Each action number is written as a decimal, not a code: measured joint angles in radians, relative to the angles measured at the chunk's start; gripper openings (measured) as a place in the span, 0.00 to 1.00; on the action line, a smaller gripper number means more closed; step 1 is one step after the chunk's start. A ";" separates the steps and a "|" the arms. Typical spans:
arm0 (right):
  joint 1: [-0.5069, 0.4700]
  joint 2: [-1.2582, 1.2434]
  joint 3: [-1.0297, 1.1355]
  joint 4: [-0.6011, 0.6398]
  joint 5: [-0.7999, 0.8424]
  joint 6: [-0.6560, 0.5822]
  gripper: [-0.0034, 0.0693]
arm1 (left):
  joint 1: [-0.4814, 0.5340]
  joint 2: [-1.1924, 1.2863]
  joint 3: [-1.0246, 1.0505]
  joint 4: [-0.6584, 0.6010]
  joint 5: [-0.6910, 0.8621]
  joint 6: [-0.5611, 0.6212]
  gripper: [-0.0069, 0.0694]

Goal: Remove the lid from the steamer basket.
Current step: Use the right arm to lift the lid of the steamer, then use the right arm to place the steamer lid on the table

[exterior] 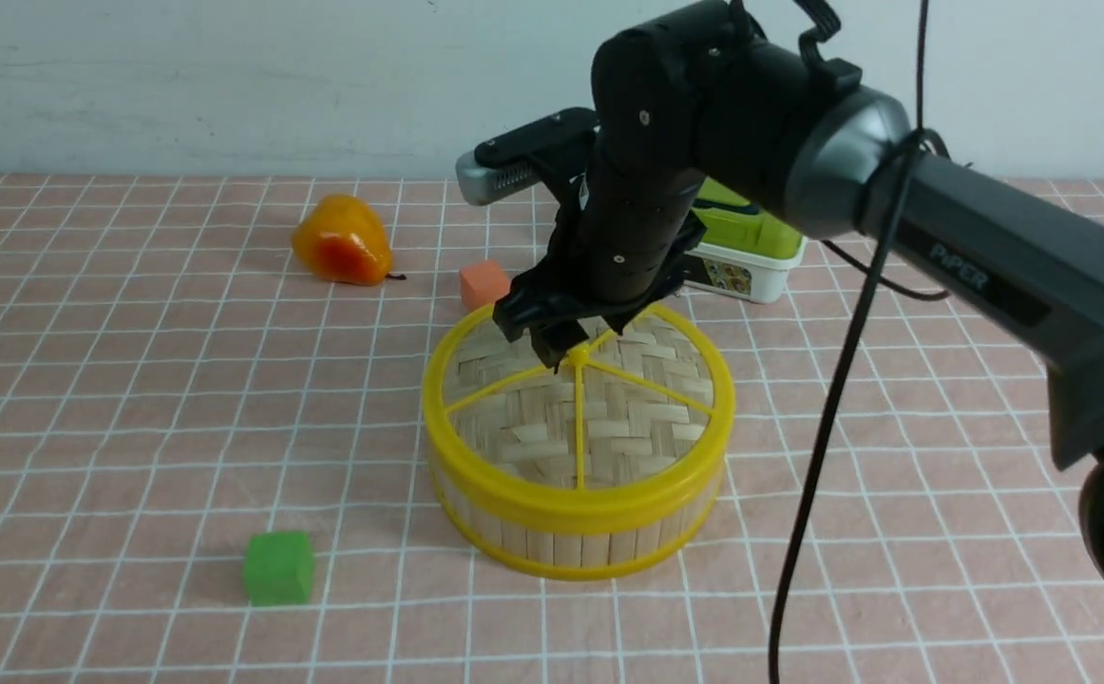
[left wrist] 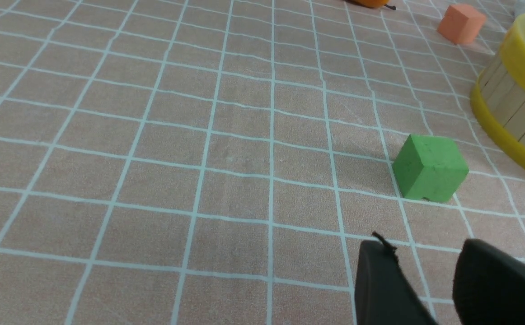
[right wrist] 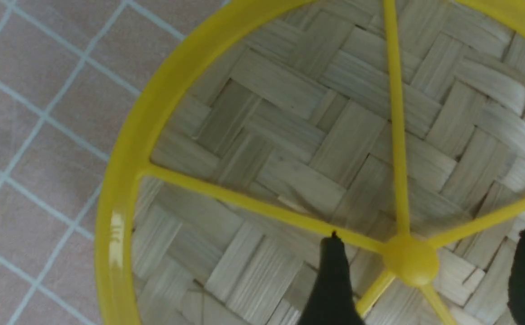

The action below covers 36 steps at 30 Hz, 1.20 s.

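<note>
Lid [exterior: 599, 408] on the steamer basket [exterior: 571, 541], mid-worktop [exterior: 134, 427], under the right tool [exterior: 566, 353].
At left, the left tool [left wrist: 425, 253] hangs with fingers apart near a green cube [left wrist: 429, 167]. Further right, the lid sits flat on the basket. The right tool is at the lid's centre, its fingers spread either side of the knob [right wrist: 409, 260], not clamping it.
</note>
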 joint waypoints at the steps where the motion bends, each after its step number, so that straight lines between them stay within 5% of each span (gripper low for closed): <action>1: -0.002 0.000 0.000 0.000 0.000 0.002 0.67 | 0.000 0.000 0.000 0.000 0.000 0.000 0.40; 10: -0.027 0.029 -0.002 0.067 -0.015 0.024 0.45 | 0.000 0.000 0.000 0.000 0.000 0.000 0.40; 15: -0.030 0.029 -0.008 0.098 -0.013 0.000 0.15 | 0.000 0.000 0.000 0.000 0.000 0.000 0.40; 29: -0.033 -0.150 -0.155 0.042 0.111 -0.121 0.15 | 0.000 0.000 0.000 0.000 0.000 0.000 0.40; 36: -0.148 -0.316 -0.100 -0.021 0.118 -0.126 0.15 | 0.000 0.000 0.000 0.000 0.000 0.000 0.40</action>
